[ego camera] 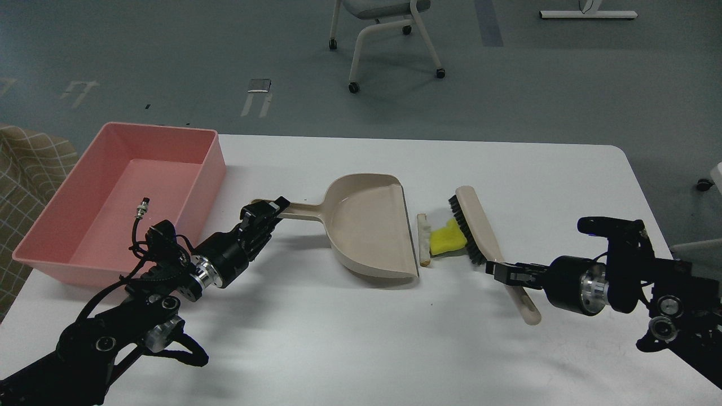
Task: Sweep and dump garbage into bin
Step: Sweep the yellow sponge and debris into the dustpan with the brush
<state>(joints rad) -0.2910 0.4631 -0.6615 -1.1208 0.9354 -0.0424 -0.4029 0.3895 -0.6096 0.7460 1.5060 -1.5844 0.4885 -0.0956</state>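
Two black robot arms reach in over the near edge of a white table (350,349). At the near right, the right gripper (503,271) is clamped on the handle of a beige brush (492,237) with black bristles, gripping partway along it, so the handle's free end juts toward the near edge. At the near left, the left gripper (269,210) is closed on the end of the long handle of a beige dustpan (369,225), which lies flat near the middle of the table with its open lip facing right.

Between the dustpan's lip and the brush lies the garbage: a yellow sponge chunk (447,240), touching the bristles, and a thin off-white stick scrap (423,238) lying just beside the lip and roughly parallel to it. Nothing stands between the scraps and the pan's mouth; the brush head sits on their far right side.

Along the left edge of the table, reaching to its far left corner, sits the pink bin (206,163), well apart from the garbage, with the dustpan and the left arm lying between them. A loose cable connector (142,207) on the left arm shows against the bin's inside.

Beyond the far edge, on the grey floor, stands a wheeled chair (383,34), and a checked fabric surface (28,169) shows past the table's left edge.
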